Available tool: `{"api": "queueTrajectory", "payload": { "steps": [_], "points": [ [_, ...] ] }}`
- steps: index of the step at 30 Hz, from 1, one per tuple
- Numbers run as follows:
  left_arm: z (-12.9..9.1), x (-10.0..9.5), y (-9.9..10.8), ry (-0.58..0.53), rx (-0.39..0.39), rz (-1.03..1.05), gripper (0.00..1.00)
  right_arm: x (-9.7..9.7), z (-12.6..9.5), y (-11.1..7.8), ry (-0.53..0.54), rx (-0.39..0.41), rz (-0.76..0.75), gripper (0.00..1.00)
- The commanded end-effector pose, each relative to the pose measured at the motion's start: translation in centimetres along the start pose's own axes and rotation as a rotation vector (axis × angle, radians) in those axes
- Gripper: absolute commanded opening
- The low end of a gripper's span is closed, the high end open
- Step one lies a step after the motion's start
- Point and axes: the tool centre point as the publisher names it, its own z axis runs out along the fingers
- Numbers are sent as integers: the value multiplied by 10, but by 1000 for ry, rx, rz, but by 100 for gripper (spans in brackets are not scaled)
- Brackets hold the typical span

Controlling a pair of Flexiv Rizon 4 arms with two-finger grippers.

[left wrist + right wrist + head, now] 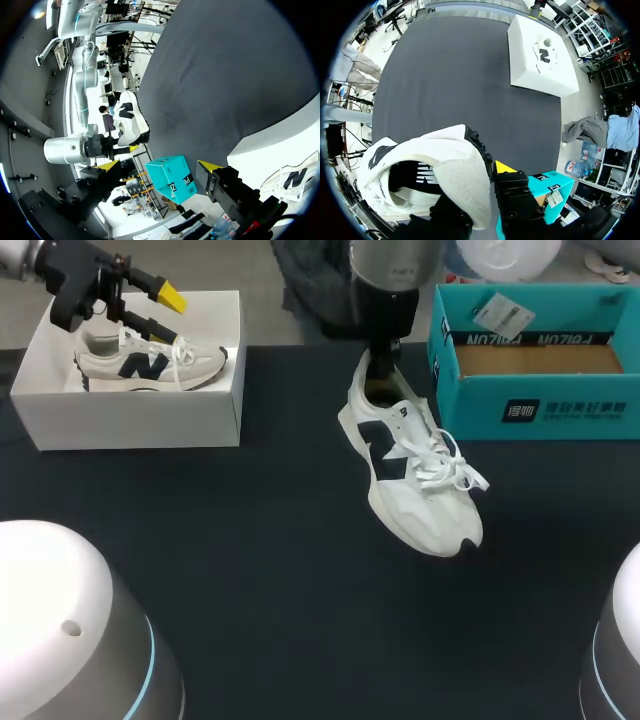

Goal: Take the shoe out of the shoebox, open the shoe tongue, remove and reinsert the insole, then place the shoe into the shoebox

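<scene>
Nearest the robot, the toe of a white sneaker (405, 475) with a navy side logo is pointing back toward the arm bases over the dark table (250, 570). Its laces are lying loose across the tongue. I cannot tell whether its sole is touching the table.

Farther out, the right gripper (380, 365) is clamping the sneaker's heel. In the right wrist view one yellow-tipped finger is pressing the outside of the padded heel collar while the other is sitting inside the shoe opening, so the heel wall is pinched between them.

Just beside the gripper, toward the robot's right, the teal shoebox (560, 405) is standing open with its brown floor showing.

Well apart on the robot's left, a white box (140, 415) is resting at the far side of the table. A second sneaker (150, 362) is sitting in it, toe toward the teal shoebox.

Above that sneaker's heel end, the left gripper (160, 312) is hovering. Its fingers are spread wide and holding nothing.
</scene>
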Motion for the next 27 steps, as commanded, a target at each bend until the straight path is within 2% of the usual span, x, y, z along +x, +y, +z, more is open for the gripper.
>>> {"api": "queueTrajectory", "payload": {
  "steps": [1,6,12,15,21,22,27],
  "points": [
    [0,0,0,4,1,1,100,0,-3,-15,-5,-8,20,0],
    [0,0,0,4,1,1,100,-5,-17,-61,-32,32,44,0],
    [0,0,0,4,1,1,100,-11,-44,-111,-55,114,37,0],
    [0,0,0,4,1,1,100,-11,-54,-140,-58,126,50,0],
    [0,0,0,4,1,1,100,-8,-61,-198,-61,145,104,0],
    [0,0,0,4,1,1,100,-8,-61,-205,-51,171,102,0],
    [0,0,0,4,1,1,100,-10,-61,-237,-56,191,137,0]
  ]
}}
